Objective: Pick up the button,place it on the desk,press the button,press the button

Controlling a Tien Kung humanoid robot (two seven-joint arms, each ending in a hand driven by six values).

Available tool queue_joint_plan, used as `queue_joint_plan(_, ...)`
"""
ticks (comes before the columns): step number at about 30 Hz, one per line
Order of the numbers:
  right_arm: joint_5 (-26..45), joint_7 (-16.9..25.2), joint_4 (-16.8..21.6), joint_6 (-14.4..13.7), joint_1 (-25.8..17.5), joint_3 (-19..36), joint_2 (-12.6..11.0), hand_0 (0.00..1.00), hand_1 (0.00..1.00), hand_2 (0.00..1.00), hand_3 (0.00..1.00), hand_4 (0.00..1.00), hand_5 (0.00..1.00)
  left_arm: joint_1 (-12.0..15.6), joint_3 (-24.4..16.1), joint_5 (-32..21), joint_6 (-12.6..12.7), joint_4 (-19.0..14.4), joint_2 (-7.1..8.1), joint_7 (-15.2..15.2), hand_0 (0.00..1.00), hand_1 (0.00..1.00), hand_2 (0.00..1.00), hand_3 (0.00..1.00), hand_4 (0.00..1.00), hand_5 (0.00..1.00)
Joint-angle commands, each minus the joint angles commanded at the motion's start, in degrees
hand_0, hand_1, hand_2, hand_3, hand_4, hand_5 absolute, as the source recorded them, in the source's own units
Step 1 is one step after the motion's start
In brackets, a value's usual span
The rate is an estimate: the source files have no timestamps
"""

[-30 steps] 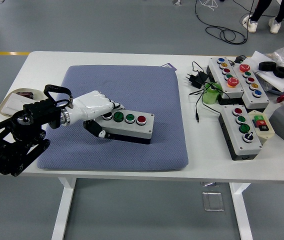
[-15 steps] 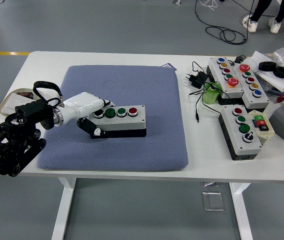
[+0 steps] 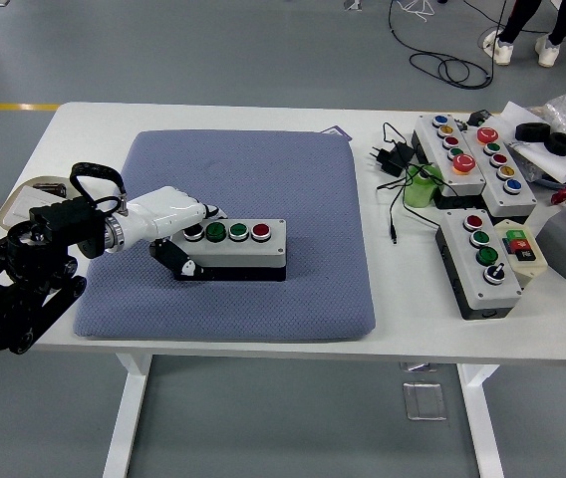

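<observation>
Still gripped: left hand (image 3: 178,234) clamps the button box (image 3: 233,249) on the blue pad (image 3: 253,179).
Release and both presses appear yet to come.

A pad (image 3: 263,189) is laid on the left half of the worktop (image 3: 383,299), and a button box (image 3: 233,249) is set on the pad's middle. The box's left end is clasped by the left robot hand (image 3: 168,224), reached in from the left. Right of the pad, a power adapter (image 3: 391,157) is placed, with three more button boxes (image 3: 477,261) further right, one nearer than the others
</observation>
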Motion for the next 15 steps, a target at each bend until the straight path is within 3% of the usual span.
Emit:
queue_joint_plan(2, -0.1, 0.0, 0.0, 0.0, 0.0, 0.0, 0.0, 0.674, 0.656, 0.75, 0.596, 0.386, 0.218, 0.1, -0.1, 0.0, -0.5, -0.2, 0.09, -0.4, 0.274, 0.294, 0.344, 0.699, 0.471, 0.002)
queue_joint_plan(3, -0.1, 0.0, 0.0, 0.0, 0.0, 0.0, 0.0, 0.673, 0.656, 0.75, 0.596, 0.386, 0.218, 0.1, -0.2, 0.0, -0.7, -0.2, 0.12, -0.5, 0.431, 0.561, 0.665, 0.874, 0.998, 0.646)
queue_joint_plan(8, -0.4, 0.0, 0.0, 0.1, 0.0, 0.2, 0.0, 0.673, 0.656, 0.75, 0.596, 0.386, 0.218, 0.3, -0.8, -0.1, 0.1, -0.6, 0.29, -0.3, 0.431, 0.561, 0.665, 0.874, 0.998, 0.646)
queue_joint_plan(9, -0.3, 0.1, 0.0, 0.1, 0.0, 0.2, 0.0, 0.672, 0.656, 0.75, 0.595, 0.385, 0.217, 0.4, -0.9, -0.4, 0.0, -0.8, 0.34, -0.1, 0.589, 0.705, 0.81, 0.945, 0.998, 0.695)
queue_joint_plan(14, -0.3, 0.1, 0.0, 0.0, 0.1, 0.1, 0.0, 0.672, 0.656, 0.75, 0.595, 0.385, 0.217, 0.6, -1.7, -1.7, 0.6, -1.4, 0.38, 0.6, 0.589, 0.705, 0.81, 0.945, 0.998, 0.695)
queue_joint_plan(15, -0.3, 0.1, 0.0, 0.1, 0.1, 0.2, 0.0, 0.672, 0.655, 0.746, 0.595, 0.386, 0.217, 0.7, -2.0, -2.1, 0.7, -1.6, 0.37, 0.9, 0.733, 0.803, 0.892, 0.99, 0.998, 0.71)
